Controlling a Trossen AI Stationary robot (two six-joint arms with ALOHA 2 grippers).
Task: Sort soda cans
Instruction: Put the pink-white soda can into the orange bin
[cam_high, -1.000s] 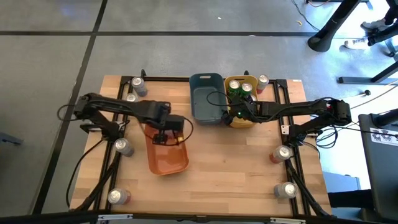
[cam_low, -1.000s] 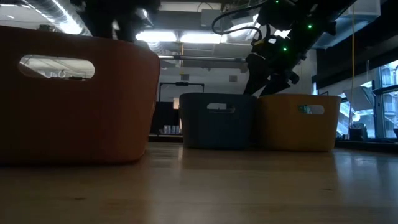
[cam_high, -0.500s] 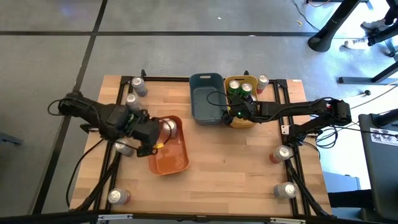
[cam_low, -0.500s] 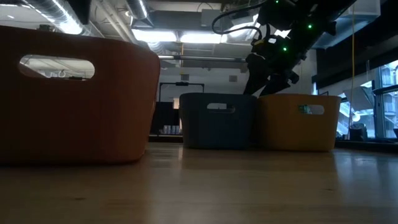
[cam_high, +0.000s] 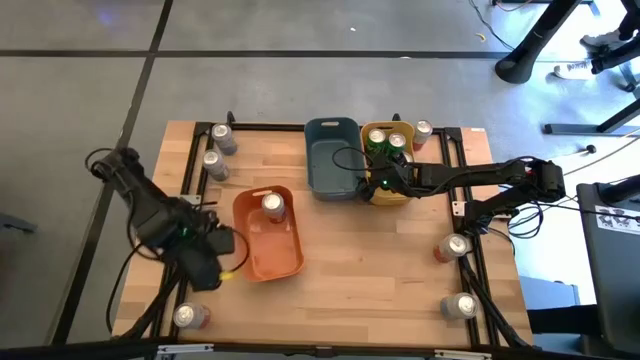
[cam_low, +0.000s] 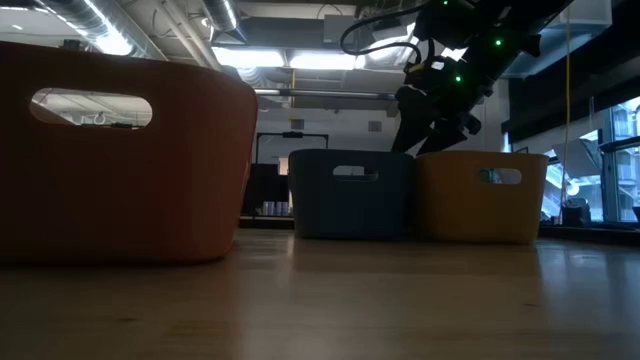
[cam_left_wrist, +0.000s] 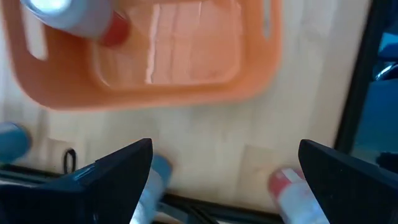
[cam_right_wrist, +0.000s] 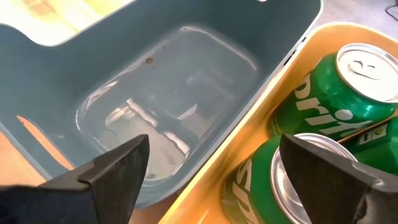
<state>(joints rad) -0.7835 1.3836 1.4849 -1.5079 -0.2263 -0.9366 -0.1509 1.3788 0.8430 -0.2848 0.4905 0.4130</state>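
The left arm has swung back off the orange bin (cam_high: 268, 235) to the table's left edge, leaving a red can (cam_high: 271, 206) standing inside it. The left gripper (cam_high: 207, 268) is spread wide and empty, with a loose can (cam_high: 186, 316) upright just nearer along that edge, closest to this arm. Farther off, the right gripper (cam_high: 378, 180) hangs released over the yellow bin (cam_high: 388, 194) of green cans (cam_right_wrist: 336, 109), beside the grey bin (cam_high: 331, 158).
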